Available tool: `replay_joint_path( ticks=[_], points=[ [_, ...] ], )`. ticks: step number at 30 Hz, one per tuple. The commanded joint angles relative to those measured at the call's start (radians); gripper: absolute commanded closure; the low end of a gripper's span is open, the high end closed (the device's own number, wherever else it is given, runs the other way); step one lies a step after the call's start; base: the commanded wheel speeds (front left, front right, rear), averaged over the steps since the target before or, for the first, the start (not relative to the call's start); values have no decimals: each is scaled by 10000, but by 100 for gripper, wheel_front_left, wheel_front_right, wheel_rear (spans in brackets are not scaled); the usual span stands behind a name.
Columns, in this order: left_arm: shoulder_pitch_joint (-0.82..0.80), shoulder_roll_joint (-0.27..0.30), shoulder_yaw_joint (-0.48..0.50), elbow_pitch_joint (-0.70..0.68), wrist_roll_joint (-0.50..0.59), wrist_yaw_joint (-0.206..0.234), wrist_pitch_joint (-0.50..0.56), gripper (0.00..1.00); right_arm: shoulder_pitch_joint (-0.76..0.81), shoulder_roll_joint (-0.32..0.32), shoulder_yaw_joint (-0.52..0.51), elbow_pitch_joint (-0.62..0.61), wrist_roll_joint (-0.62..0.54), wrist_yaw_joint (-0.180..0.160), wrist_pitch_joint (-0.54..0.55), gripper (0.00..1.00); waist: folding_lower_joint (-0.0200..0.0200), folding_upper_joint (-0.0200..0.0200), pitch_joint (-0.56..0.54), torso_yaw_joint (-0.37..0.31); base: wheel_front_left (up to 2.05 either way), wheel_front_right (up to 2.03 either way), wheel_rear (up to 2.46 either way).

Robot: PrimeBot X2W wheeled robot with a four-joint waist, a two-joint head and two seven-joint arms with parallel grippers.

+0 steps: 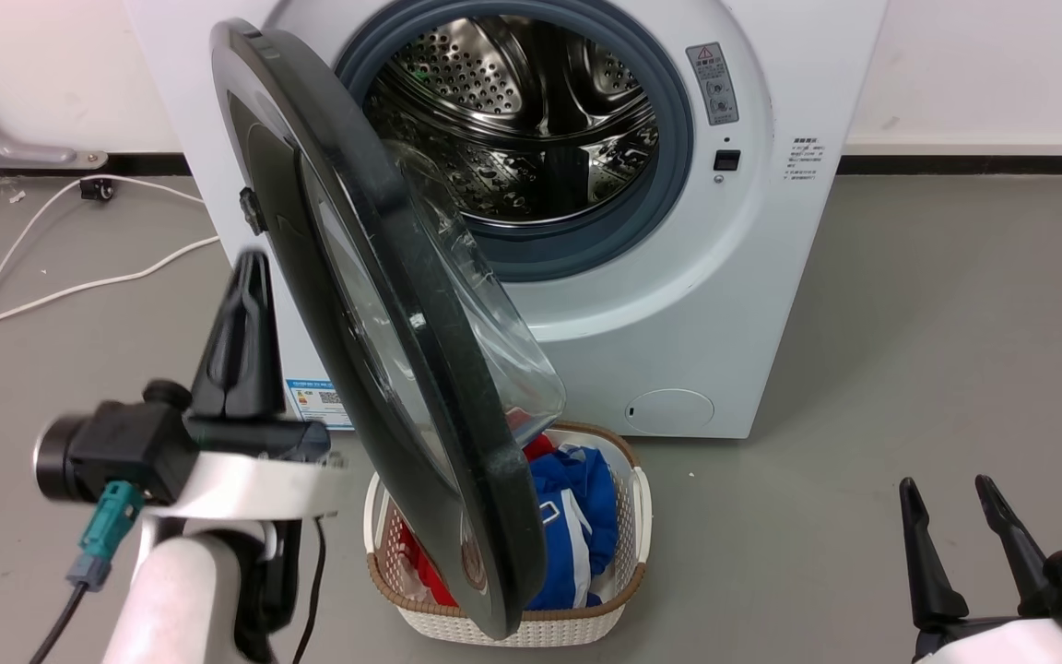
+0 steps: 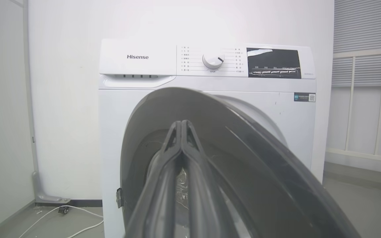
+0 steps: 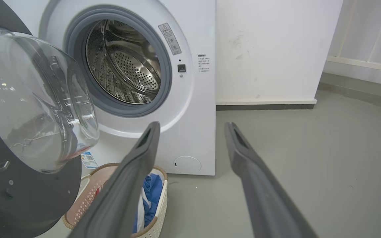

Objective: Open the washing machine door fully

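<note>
The washing machine point(image 1: 798, 277) stands against the wall point(image 1: 973, 65), the washing machine door point(image 1: 393, 304) jutting forward from its left side over the basket point(image 1: 540, 634) on the floor point(image 1: 909, 350), with the left gripper point(image 1: 252, 267) just left of it and the right gripper point(image 1: 946, 484) well apart rightward.

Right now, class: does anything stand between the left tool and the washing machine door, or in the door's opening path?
Nothing visible separates the shut left tool from the outer face of the washing machine door. On that side, where the door must swing, the left arm stands; the laundry basket sits on the inner side.

bright, even light | soft shadows | glare on door point(image 3: 28, 99) glass
</note>
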Motion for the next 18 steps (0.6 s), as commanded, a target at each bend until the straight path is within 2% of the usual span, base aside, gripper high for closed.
replay_joint_path(
  ticks=[1,5,9,13,18],
  points=[
    [-333,-87,-23,-478,53,115,1,100,-121,29,3,-46,25,-2,-34,0,0,-1,-14,6,0,0,0],
    [-889,-234,-256,-1517,131,175,198,100,-112,29,-9,-65,26,-2,-37,0,0,-1,-45,5,0,0,0],
    [-1395,-432,-722,-2362,81,20,592,100,-129,30,-65,-60,65,-1,-11,0,0,-1,-34,24,0,0,0],
    [-1607,-708,-1558,-2939,-263,-247,1219,100,-105,28,-72,-29,97,-1,7,0,0,-1,-24,60,0,0,0],
    [-1233,-904,-2583,-3240,-688,-349,2198,100,-95,29,-94,74,213,-1,13,0,0,-1,-6,86,0,0,0]
  ],
)
